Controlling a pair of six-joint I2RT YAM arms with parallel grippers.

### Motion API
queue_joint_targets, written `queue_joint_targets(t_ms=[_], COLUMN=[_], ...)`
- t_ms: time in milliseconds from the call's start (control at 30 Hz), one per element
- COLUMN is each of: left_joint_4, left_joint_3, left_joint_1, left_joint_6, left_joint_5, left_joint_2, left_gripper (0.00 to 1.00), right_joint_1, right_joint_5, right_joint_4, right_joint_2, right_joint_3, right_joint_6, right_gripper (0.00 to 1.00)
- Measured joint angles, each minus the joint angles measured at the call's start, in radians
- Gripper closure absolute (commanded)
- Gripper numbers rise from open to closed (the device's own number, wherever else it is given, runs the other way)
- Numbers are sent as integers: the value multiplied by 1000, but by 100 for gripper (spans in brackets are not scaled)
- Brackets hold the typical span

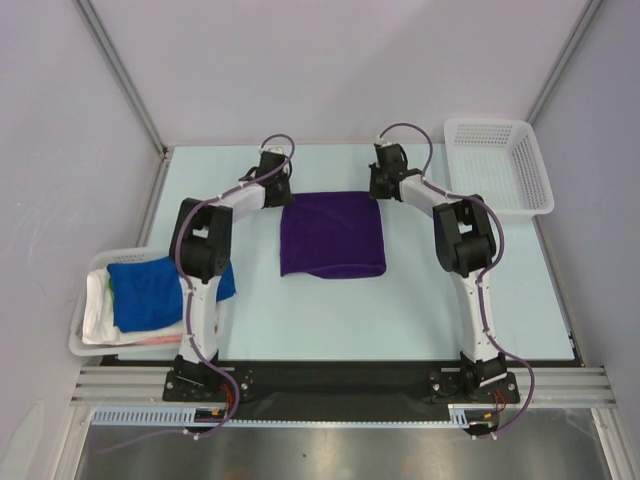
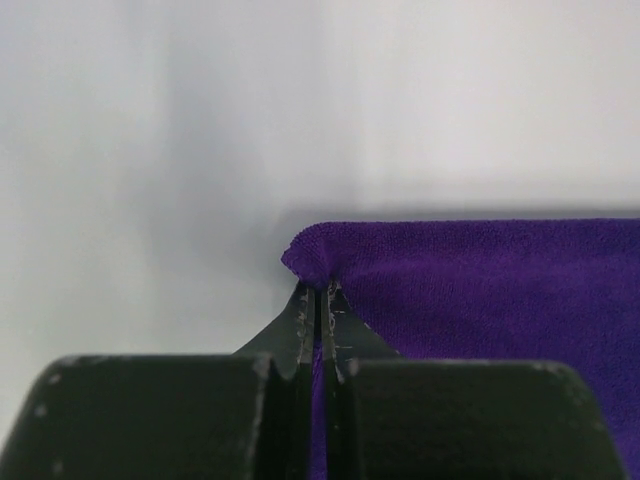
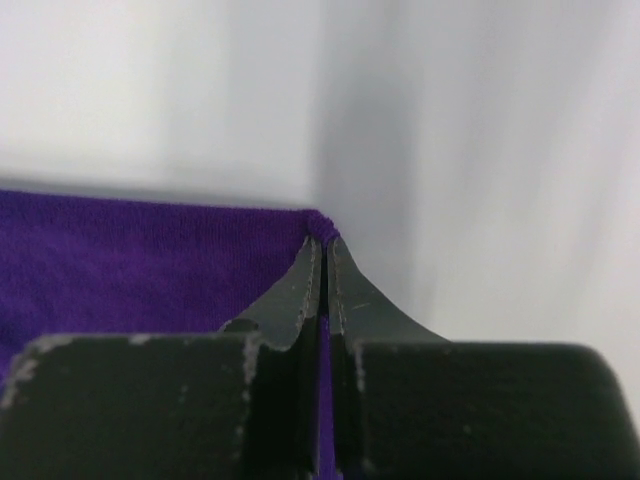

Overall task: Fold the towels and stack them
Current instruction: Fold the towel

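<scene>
Nearest the arm bases, the purple towel's (image 1: pixel 332 236) loose edge faces them on the counter (image 1: pixel 400 320). Farther off, the left end effector (image 2: pixel 317 295) and right end effector (image 3: pixel 322 250) each clench a far corner, equally placed, so the fold likely runs toward the bases.

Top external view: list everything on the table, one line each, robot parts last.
Purple cloth towel: one, purple, flat at the table's middle, its two far corners pinched.
Royal blue cloth towel: one, blue, on top in the left basket.
White cloth towel: at least one, white, under the blue one; a pinkish edge shows at the near side.
White plastic mesh basket, left: one, white, left near edge, holding towels.
White plastic mesh basket, right: one, white, far right corner, nothing in it.
Left gripper: black jaws shut on the purple towel's far left corner.
Right gripper: black jaws shut on its far right corner.
</scene>
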Motion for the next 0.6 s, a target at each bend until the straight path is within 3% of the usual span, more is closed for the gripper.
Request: queue_joint_targets(t_ms=[267, 600], left_joint_4=[117, 236], left_joint_3=[-343, -713], left_joint_1=[-31, -222], left_joint_6=[-10, -8], left_joint_5=[-42, -212], left_joint_2=[-288, -897], left_gripper=[100, 100], right_joint_1=[19, 175], right_joint_5=[8, 151], right_joint_4=[92, 192], right_joint_2=[-226, -829], right_joint_3=[-309, -703], right_joint_6=[17, 27], right_gripper=[100, 100])
